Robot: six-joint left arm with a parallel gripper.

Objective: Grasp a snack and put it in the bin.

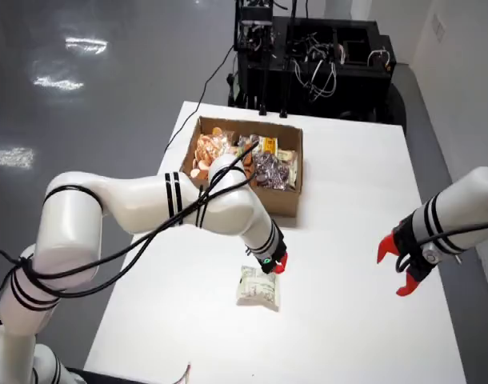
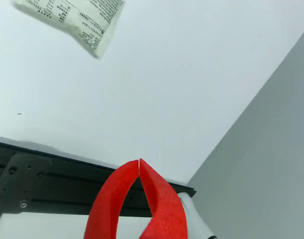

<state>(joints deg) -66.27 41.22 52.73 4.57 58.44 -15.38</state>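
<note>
A pale snack packet point(image 1: 258, 286) lies flat on the white table point(image 1: 356, 200), in front of the cardboard bin point(image 1: 281, 200). The bin holds several snack packs point(image 1: 264, 164). My gripper point(image 1: 278, 262), on the white arm coming from the left, hovers just behind the packet's top right corner. In the wrist view my red fingertips point(image 2: 139, 162) meet, shut and empty. There the packet point(image 2: 72, 17) lies beyond them at the upper left, apart from the fingers.
A second arm's red gripper point(image 1: 402, 268) hangs open at the right. A black equipment rack point(image 1: 316, 56) with cables stands behind the table. In the wrist view the table edge runs diagonally at the right, with grey floor point(image 2: 271, 149) beyond.
</note>
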